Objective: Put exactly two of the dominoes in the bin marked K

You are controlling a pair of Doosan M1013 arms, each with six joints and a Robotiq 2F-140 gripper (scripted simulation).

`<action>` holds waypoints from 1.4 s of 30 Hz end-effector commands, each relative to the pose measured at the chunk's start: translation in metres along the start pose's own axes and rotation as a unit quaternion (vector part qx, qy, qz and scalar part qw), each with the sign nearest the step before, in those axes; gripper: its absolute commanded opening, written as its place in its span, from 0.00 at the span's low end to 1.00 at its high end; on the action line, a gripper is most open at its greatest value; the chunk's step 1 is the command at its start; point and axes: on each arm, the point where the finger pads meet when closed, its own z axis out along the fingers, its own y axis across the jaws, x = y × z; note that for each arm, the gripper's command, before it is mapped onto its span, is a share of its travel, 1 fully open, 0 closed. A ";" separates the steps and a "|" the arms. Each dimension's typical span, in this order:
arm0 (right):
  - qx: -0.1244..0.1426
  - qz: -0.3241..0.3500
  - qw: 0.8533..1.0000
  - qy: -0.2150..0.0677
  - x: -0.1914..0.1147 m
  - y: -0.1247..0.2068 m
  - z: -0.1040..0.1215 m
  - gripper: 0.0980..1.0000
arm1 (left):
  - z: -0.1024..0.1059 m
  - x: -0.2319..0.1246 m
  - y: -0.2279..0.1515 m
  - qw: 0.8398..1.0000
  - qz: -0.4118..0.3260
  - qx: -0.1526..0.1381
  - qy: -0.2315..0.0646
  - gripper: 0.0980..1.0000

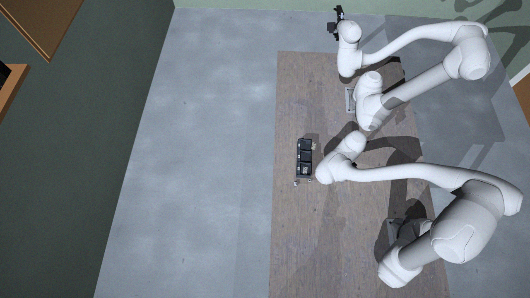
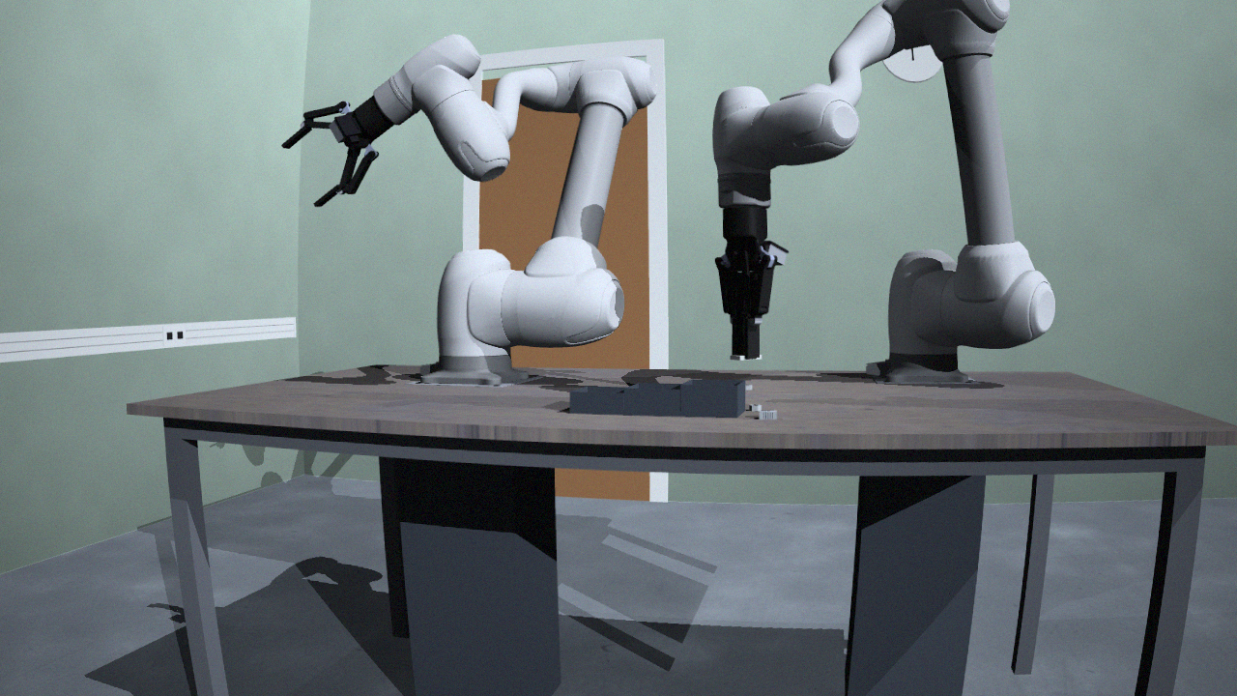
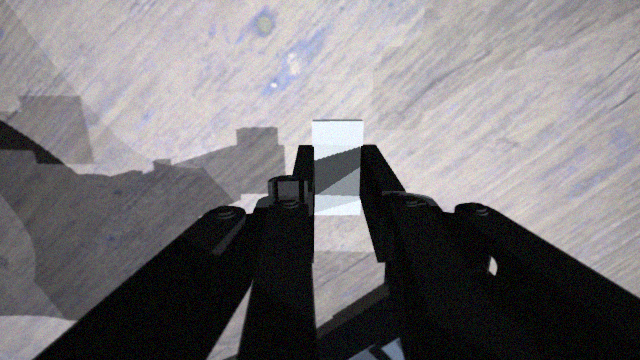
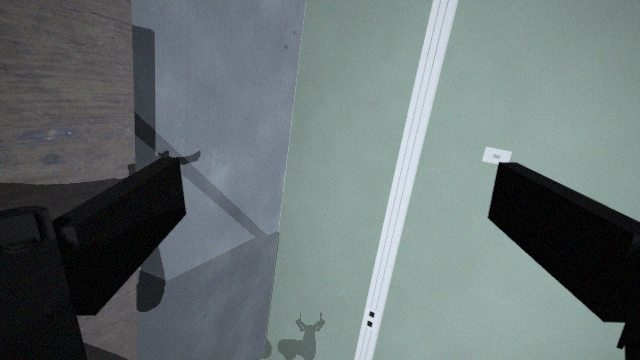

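Near and left of the left arm's fingers lies the bin row, its K unreadable; they grip a pale block, likely a domino. The right arm's fingers gape wide, farther off. Walls need clearing; a spotted domino occupies the rightmost bin.

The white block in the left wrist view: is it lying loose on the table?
No, the white block is gripped between the jaws of the left arm, held up above the table.
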 end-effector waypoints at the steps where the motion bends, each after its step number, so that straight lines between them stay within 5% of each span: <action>1: -0.002 -0.002 1.000 0.001 -0.001 0.001 0.000 1.00 | 0.001 -0.014 0.011 1.000 0.004 -0.002 0.004 0.13; 18: -0.002 -0.002 1.000 0.001 -0.001 0.001 0.000 1.00 | 0.002 -0.082 0.051 1.000 0.004 -0.002 0.004 0.13; 24: -0.002 -0.002 1.000 0.001 -0.001 0.001 0.000 1.00 | 0.002 -0.113 0.067 0.992 0.129 0.001 0.002 0.13; 35: -0.002 -0.002 1.000 0.001 -0.001 0.001 0.000 1.00 | 0.002 -0.151 0.089 0.964 0.266 -0.002 -0.002 0.13; 42: -0.002 -0.002 1.000 0.001 -0.001 0.001 0.000 1.00 | 0.002 -0.151 0.091 0.921 0.389 -0.001 0.000 0.13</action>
